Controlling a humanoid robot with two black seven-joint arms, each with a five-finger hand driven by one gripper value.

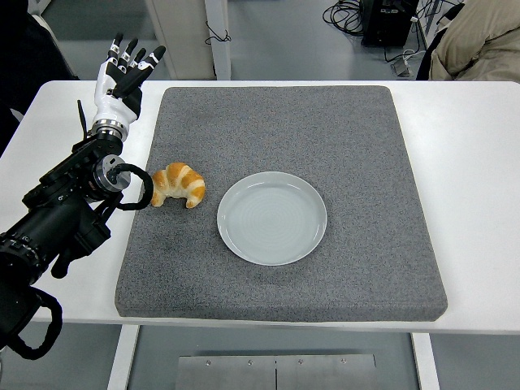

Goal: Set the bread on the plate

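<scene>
One croissant [178, 184] on grey mat [349, 138], just left of empty plate [271, 218], apart from left hand [119, 77], fingers spread, holding nothing, over tabletop [471, 162].

Croissant [178, 184] left of plate [271, 218] (apart), both on mat [325, 130].

The robot's black left arm [57, 219] is cut off by the left edge. A person in dark clothing [24, 57] is clipped at top left, and a beige garment [479, 36] at top right.
</scene>
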